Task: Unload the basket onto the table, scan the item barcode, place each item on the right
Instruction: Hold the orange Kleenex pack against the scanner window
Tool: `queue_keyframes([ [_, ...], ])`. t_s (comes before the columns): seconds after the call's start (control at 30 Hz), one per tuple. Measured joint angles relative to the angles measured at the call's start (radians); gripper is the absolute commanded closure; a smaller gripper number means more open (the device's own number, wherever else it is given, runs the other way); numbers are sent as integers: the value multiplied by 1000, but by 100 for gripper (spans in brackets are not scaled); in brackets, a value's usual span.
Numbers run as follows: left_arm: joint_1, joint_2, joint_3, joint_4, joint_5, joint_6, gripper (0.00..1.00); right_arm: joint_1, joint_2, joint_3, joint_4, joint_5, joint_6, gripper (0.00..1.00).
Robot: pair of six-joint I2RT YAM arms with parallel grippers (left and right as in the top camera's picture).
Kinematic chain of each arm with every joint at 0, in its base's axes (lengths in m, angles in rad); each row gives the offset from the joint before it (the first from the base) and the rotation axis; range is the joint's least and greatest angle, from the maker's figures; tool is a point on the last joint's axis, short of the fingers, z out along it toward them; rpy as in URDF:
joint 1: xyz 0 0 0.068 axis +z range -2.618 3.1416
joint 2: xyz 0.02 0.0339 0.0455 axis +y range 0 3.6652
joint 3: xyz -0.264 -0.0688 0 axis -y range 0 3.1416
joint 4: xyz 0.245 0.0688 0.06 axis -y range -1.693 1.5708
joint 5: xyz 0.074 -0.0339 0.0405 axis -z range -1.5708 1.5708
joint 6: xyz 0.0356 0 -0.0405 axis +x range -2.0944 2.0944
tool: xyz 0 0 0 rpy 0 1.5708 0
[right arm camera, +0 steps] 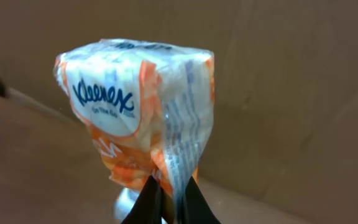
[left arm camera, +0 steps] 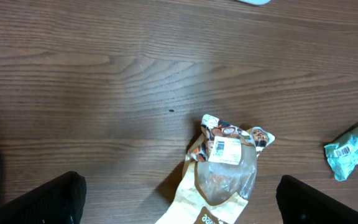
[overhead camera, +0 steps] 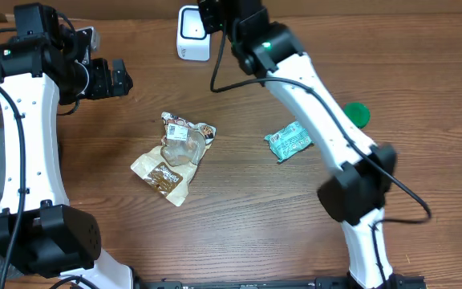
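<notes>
Evidently the scan is partway: the right claw [right arm camera: 169, 186] is clenched on the Kleenex tissue pack [right arm camera: 135, 106], held up at the far side of the bench [overhead camera: 239, 233] beside the white scanner [overhead camera: 192, 34]. Whether the barcode has registered cannot be told. The left claw [overhead camera: 109, 78] hangs released, far left.

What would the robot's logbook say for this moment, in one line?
right gripper: shut on Kleenex pack | left gripper: open, empty | snack bag: on table

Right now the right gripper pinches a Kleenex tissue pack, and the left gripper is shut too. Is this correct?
Not quite: the left gripper is open, its fingers wide apart in the left wrist view. The right gripper does pinch the Kleenex tissue pack.
</notes>
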Motion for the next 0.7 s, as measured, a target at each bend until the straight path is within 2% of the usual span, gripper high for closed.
queue_keyframes([
  [0.33, 0, 0, 0, 0, 0, 0, 0, 0, 270, 0, 416, 130, -598, 96],
  [0.57, 0, 0, 0, 0, 0, 0, 0, 0, 396, 0, 499, 198, -872, 96],
  [0.7, 0, 0, 0, 0, 0, 0, 0, 0, 435, 0, 510, 211, -955, 96],
])
